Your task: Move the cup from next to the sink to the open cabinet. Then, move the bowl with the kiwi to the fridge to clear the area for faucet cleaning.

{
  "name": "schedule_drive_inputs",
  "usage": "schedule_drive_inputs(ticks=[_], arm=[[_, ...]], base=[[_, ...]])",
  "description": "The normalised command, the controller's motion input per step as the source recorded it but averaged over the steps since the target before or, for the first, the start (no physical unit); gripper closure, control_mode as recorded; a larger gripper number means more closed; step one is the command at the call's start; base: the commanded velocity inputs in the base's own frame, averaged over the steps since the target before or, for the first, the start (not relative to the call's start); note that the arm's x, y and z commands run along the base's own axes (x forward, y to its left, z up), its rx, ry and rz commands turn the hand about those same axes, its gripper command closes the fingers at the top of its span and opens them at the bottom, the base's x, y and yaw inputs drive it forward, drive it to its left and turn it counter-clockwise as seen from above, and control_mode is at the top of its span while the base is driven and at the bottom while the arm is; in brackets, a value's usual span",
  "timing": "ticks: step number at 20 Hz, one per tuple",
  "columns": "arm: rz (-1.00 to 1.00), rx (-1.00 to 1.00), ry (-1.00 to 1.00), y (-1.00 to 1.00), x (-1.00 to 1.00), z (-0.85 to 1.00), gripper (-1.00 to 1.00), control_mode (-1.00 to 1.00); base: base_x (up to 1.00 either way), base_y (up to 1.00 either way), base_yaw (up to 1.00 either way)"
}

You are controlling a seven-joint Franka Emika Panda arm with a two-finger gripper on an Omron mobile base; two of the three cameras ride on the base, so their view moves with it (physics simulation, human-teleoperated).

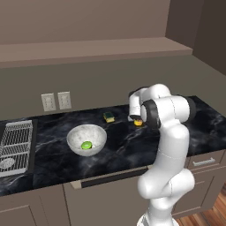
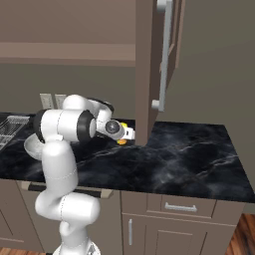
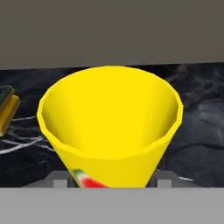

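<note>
The small yellow cup with a red mark stands on the black marble counter, right of the sponge. My gripper reaches down around its base, one fingertip pressed to each side, shut on the cup. In the right base view the gripper and cup sit just left of the open cabinet's door. The cabinet's shelf board runs above the counter. The speckled bowl holds the green kiwi, left of the arm. The sink lies at far left. The fridge and faucet are out of view.
A yellow-and-green sponge lies near the back wall between bowl and cup. Two wall outlets sit above the counter. The open cabinet door hangs low, close to the gripper's right. Bare counter stretches to the right.
</note>
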Motion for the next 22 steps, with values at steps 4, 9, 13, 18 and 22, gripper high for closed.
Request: schedule_drive_inputs(ticks=[4,9,13,18,22], arm=[[0.0,0.0,-0.02,0.0,0.0,0.0,1.0,-1.0],[0.0,0.0,-0.21,0.0,-0.42,0.56,1.0,-1.0],[0.02,0.0,-0.33,0.0,-0.7,1.0,1.0,-1.0],[0.06,0.0,-0.1,0.0,-0.92,1.0,1.0,-1.0],[0.05,0.02,0.0,0.0,-1.0,1.0,1.0,-1.0]], base=[[0.0,0.0,0.0],[0.0,0.0,0.0],[0.0,0.0,0.0],[0.0,0.0,0.0],[0.0,0.0,0.0]])
